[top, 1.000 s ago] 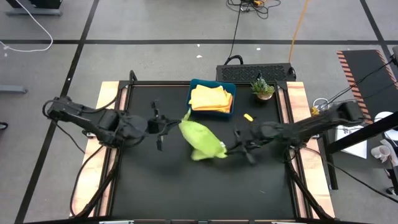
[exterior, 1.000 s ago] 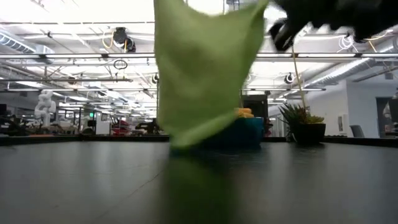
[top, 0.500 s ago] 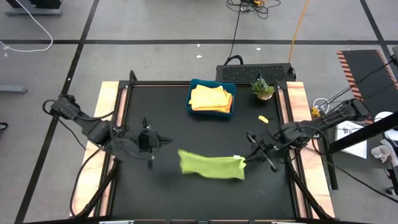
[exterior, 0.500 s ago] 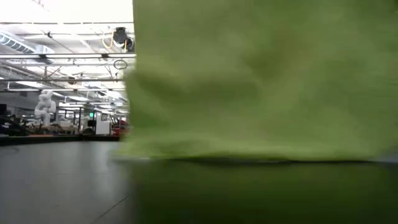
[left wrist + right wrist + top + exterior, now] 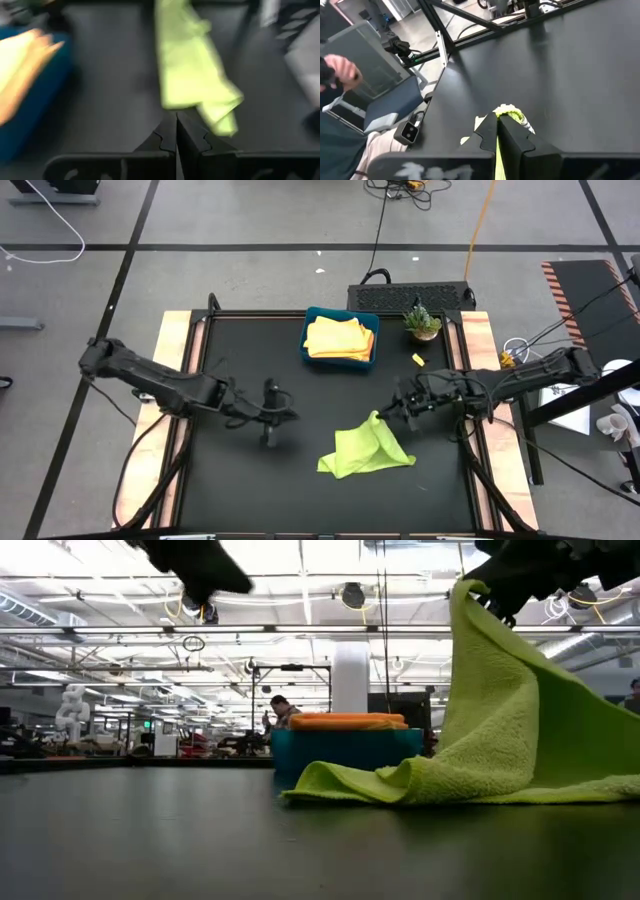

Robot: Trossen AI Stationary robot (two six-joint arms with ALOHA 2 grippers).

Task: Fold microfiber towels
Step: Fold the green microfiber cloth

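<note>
A lime green microfiber towel lies crumpled on the black table, right of centre, with one corner drawn up to my right gripper, which is shut on it. In the low view the towel slopes from that gripper down to the table. My left gripper hovers shut to the towel's left, above the table and touching nothing. Its closed fingers point toward the towel. Folded orange and yellow towels lie stacked in the blue tray. My right gripper pinches one raised corner of the lime green towel between its two fingers. The fingers come nearly level from the table's right side. That corner is held clear of the table; the cloth slopes down slack, its lower part resting bunched on the table.
The blue tray stands at the far edge, middle. Right of it are a small potted plant and a small yellow object. Bare black table spreads left of and in front of the towel. A person's hand shows beyond the table.
The lime green towel hung bunched in the air, then swung out wide toward the near edge. It has now dropped onto the table, only its held corner staying up. My left gripper has sunk and gone toward the near edge and the towel, rolling as it went.
</note>
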